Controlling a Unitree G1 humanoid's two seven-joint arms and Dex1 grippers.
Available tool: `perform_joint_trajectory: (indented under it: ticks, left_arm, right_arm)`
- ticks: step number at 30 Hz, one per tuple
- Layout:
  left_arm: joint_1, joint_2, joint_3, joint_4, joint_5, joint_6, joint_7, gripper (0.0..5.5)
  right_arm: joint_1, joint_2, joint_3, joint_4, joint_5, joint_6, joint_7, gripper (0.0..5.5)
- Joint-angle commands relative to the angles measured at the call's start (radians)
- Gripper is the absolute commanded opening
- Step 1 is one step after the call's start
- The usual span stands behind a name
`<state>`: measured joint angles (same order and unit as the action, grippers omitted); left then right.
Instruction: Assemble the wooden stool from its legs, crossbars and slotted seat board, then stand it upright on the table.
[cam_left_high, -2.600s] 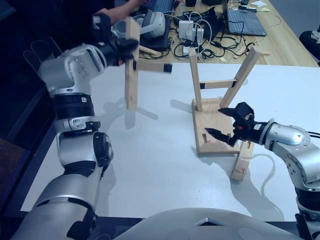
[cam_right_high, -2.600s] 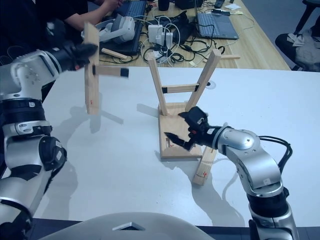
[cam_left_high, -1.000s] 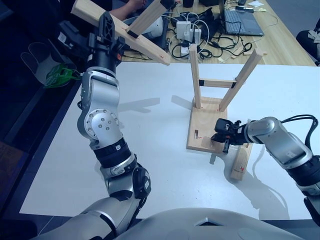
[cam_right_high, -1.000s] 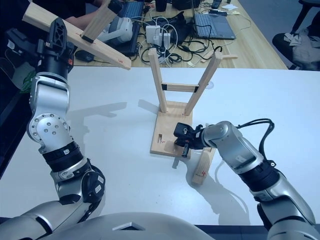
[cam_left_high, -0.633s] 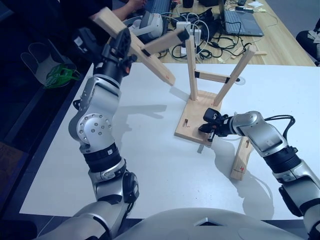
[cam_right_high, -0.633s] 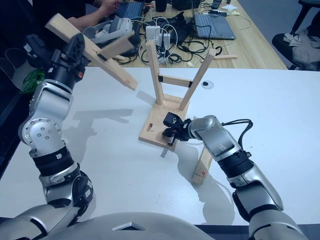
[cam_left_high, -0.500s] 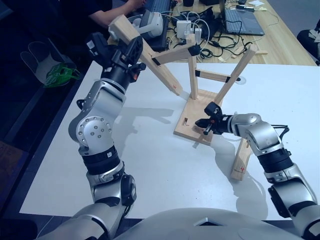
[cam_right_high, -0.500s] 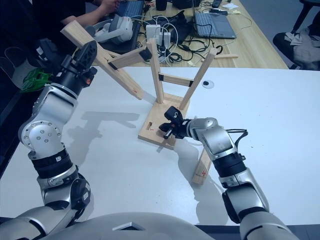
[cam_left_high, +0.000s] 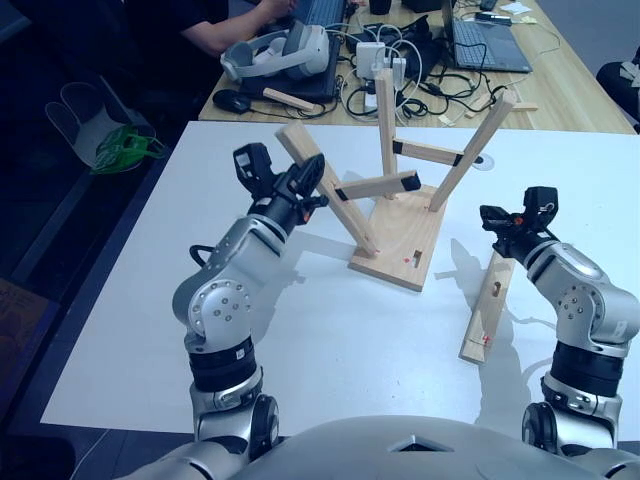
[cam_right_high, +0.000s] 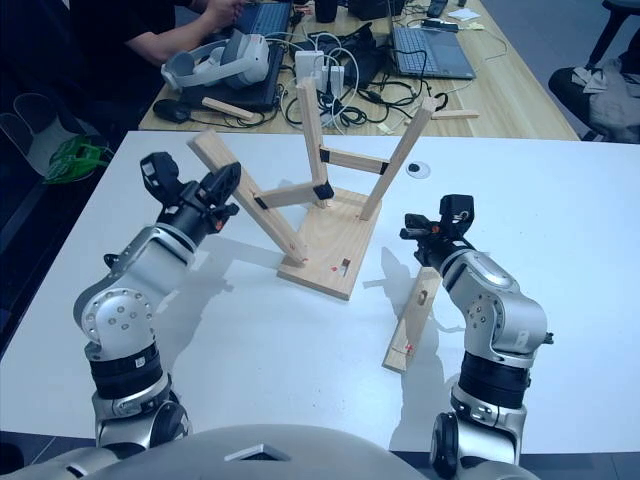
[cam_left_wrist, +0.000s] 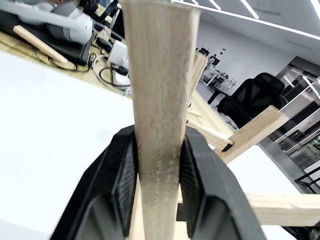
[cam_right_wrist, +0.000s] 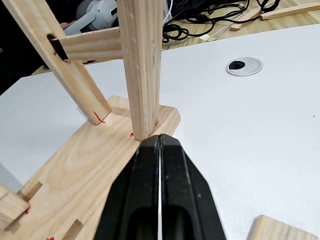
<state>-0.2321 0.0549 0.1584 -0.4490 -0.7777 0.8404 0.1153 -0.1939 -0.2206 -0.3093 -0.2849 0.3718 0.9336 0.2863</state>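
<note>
The slotted seat board (cam_left_high: 400, 250) lies on the white table with two legs (cam_left_high: 386, 120) standing up from it, joined by a crossbar (cam_left_high: 430, 152). My left gripper (cam_left_high: 290, 192) is shut on a third leg (cam_left_high: 345, 210), held slanted with its lower end at the board's left edge. A crossbar (cam_left_high: 378, 186) sticks out of this leg toward the standing legs. In the left wrist view the fingers (cam_left_wrist: 192, 170) clamp that leg (cam_left_wrist: 160, 100). My right gripper (cam_right_high: 428, 230) is shut on nothing, right of the board. A fourth leg (cam_left_high: 485, 312) lies loose on the table below it.
Behind the table stands a wooden desk (cam_left_high: 570, 95) with laptops, cables, a headset and a loose wooden stick (cam_left_high: 288, 98). A cable grommet (cam_right_wrist: 243, 66) sits in the table's far side. The table's near and left parts are bare.
My left arm has brought the leg with its crossbar down onto the seat board's left edge. My right gripper has closed and drawn back to the right.
</note>
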Motion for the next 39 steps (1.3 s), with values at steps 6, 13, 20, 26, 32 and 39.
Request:
perform_joint_trajectory:
  ticks: [6, 13, 20, 26, 32, 39]
  left_arm:
    - [0.006, -0.029, -0.04, 0.026, 0.126, -0.077, 0.042, 1.03]
    - [0.009, -0.011, -0.015, 0.042, 0.167, -0.095, 0.037, 1.03]
    - [-0.036, 0.075, -0.156, 0.122, 0.268, -0.152, -0.131, 1.03]
    - [-0.031, 0.127, -0.203, 0.192, 0.338, -0.243, -0.256, 1.03]
    - [0.093, 0.203, -0.268, 0.164, 0.484, -0.402, -0.32, 1.03]
    - [0.112, 0.21, -0.271, 0.188, 0.531, -0.481, -0.34, 1.03]
  right_arm:
    - [-0.018, 0.011, -0.031, 0.017, 0.055, -0.034, -0.031, 0.0]
    - [-0.026, 0.012, -0.033, 0.032, 0.08, -0.032, -0.041, 0.0]
    - [-0.021, 0.014, -0.044, 0.032, 0.119, -0.026, -0.052, 0.0]
    - [-0.024, 0.004, -0.053, 0.046, 0.144, -0.026, -0.061, 0.0]
    - [-0.021, -0.013, -0.061, 0.059, 0.166, -0.026, -0.061, 0.0]
    - [-0.024, -0.031, -0.055, 0.075, 0.169, -0.035, -0.056, 0.0]
